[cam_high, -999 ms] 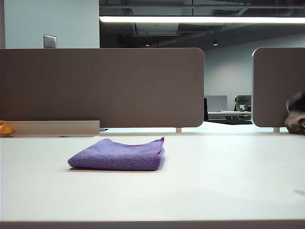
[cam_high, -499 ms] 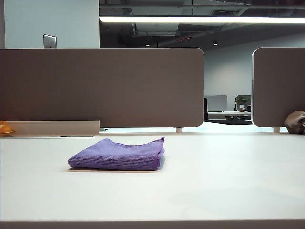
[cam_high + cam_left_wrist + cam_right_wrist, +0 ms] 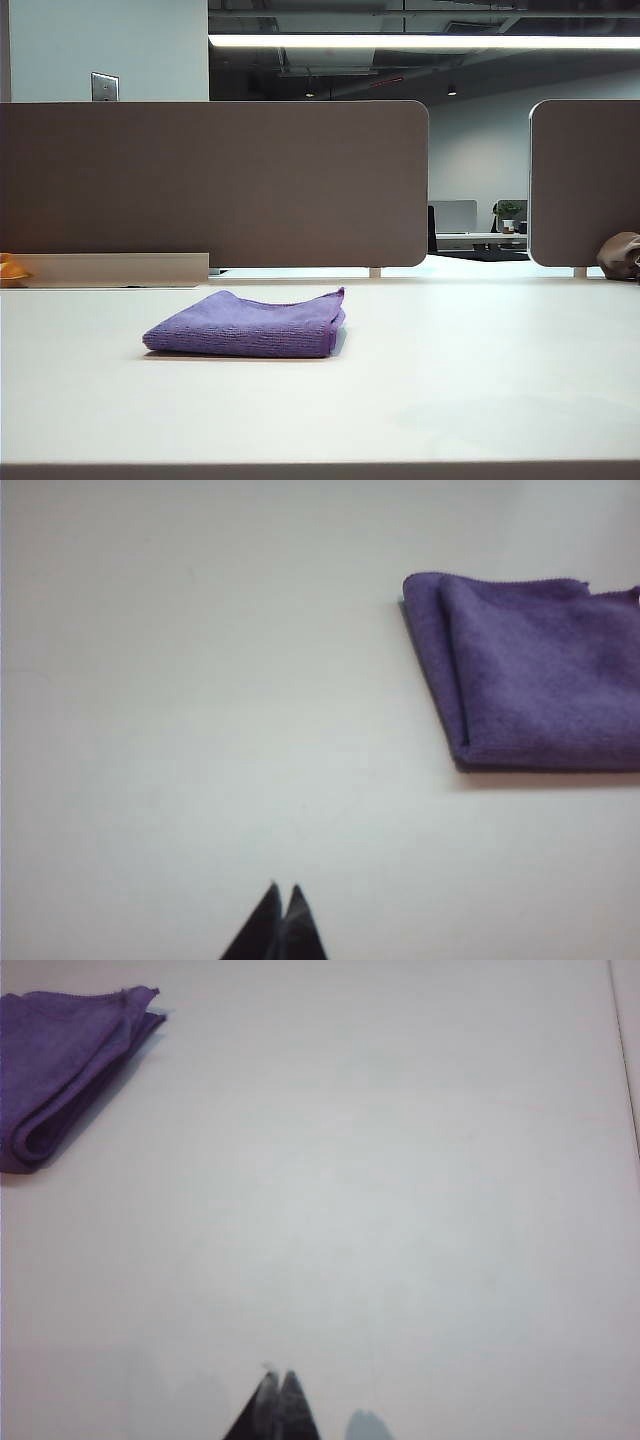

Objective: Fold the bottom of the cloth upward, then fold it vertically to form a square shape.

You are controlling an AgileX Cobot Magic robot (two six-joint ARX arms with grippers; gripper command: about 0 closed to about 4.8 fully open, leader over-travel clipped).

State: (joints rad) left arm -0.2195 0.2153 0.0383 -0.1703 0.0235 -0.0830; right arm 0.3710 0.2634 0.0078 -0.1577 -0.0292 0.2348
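1. Here, the left gripper (image 3: 283, 892) shows only as two dark fingertips pressed together, pinching nothing, above bare table (image 3: 200, 730); it is not seen in the exterior view.
2. The right gripper (image 3: 277, 1376) looks the same in its own wrist view: two dark tips closed against each other, empty, over plain white tabletop, with a small grey shadow (image 3: 368, 1426) just beside them on the surface.
3. Neither gripper touches the cloth (image 3: 245, 325); both are well apart from it.
4. The cloth is a purple microfibre towel, folded into a compact, roughly square pad of several layers, lying flat on the table left of centre in the exterior view.
5. In the left wrist view the cloth (image 3: 530, 670) shows a rounded folded edge facing the gripper side and a darker stitched hem along its far edge.
6. In the right wrist view the cloth (image 3: 70, 1060) shows its stacked layers open at one side, with a rolled fold at the nearer corner.
7. Beyond the table, the exterior view shows grey-brown desk partitions (image 3: 215, 185), a small brown-grey lumpy object (image 3: 620, 256) at the right edge, and an orange item (image 3: 12, 270) at the far left edge.
8. A long ceiling light (image 3: 420, 41) runs across the upper part of that frame.
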